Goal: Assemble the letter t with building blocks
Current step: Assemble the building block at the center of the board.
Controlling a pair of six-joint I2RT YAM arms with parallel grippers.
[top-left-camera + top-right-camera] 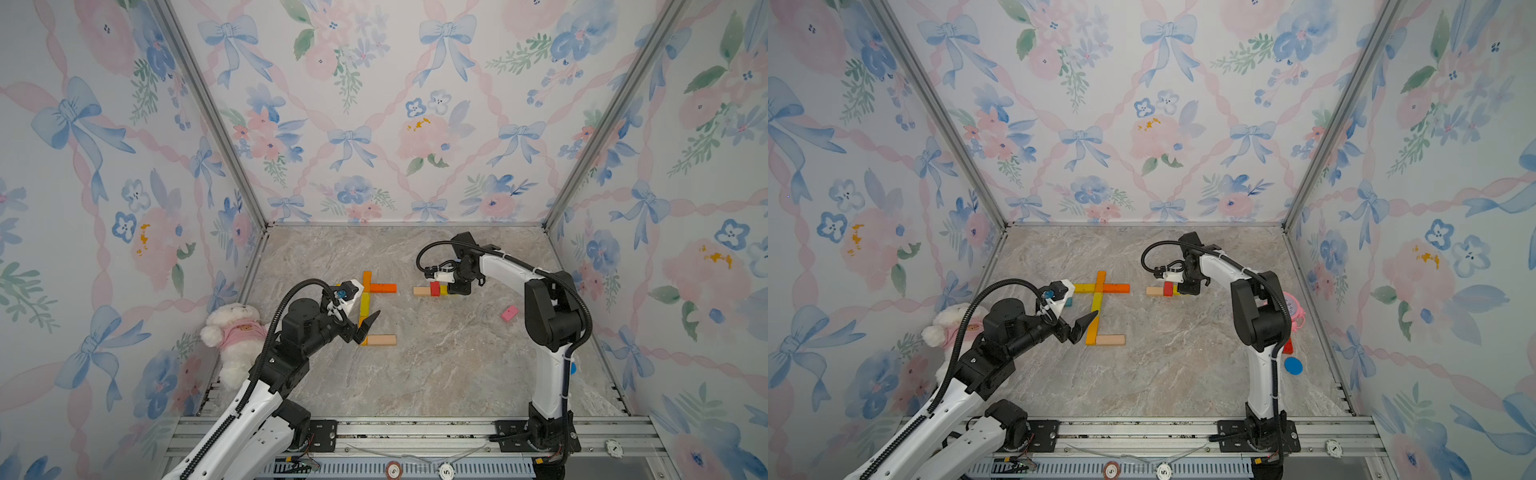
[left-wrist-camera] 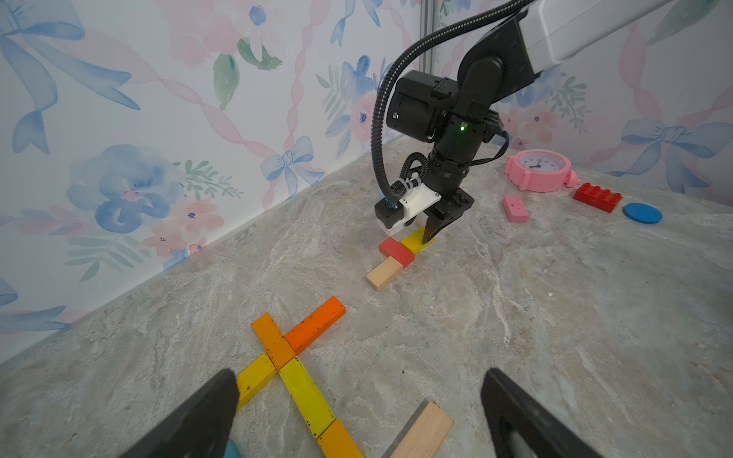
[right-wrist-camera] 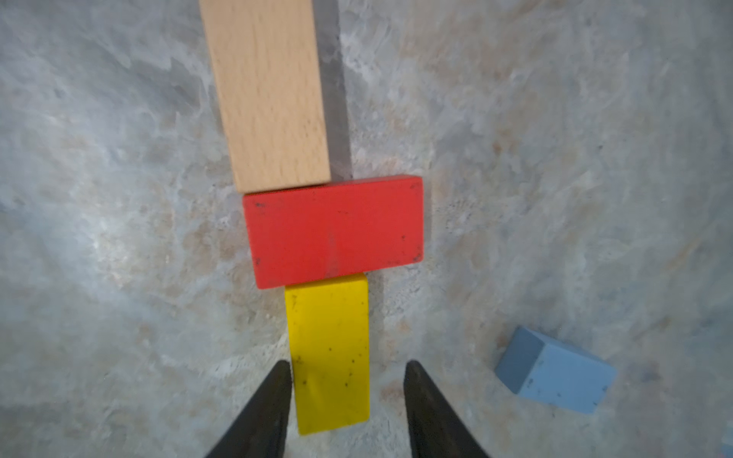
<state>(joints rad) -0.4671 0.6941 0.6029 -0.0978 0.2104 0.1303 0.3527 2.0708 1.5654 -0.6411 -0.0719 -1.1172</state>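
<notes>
At the far left a plush toy (image 1: pixel 235 336) lies against the wall. Beside it the left gripper (image 2: pixel 359 374) hangs high over the table (image 1: pixel 436 374). Its jaws are spread wide and hold nothing. A teal block (image 1: pixel 1068 302) shows partly behind this arm. Below and in front of the gripper a figure of blocks lies flat on the table. An orange block (image 1: pixel 1100 279) is at the top, with a yellow arm (image 1: pixel 1084 287) on its left and a red-orange arm (image 1: pixel 1116 288) on its right. A yellow stem (image 1: pixel 1096 305) runs toward the near edge, and at its end a wood foot (image 1: pixel 1110 340) turns to the right. Further right, well apart from the figure, three blocks touch in one row: a wood block (image 1: pixel 421 291), a red block (image 1: pixel 434 288) laid crosswise, and a yellow block (image 3: pixel 327 317). The right gripper (image 3: pixel 349 363) points down over the end of the yellow block with one finger on each side. One finger is at the block's edge and the other stands clear with a gap, so the grip is released and the block rests on the table. A blue block (image 3: pixel 555 372) lies near. To the right lies a pink block (image 1: pixel 509 313). By the right wall are a clock (image 2: pixel 539 168), a red brick (image 2: pixel 597 196) and a disc (image 1: pixel 1293 365).
</notes>
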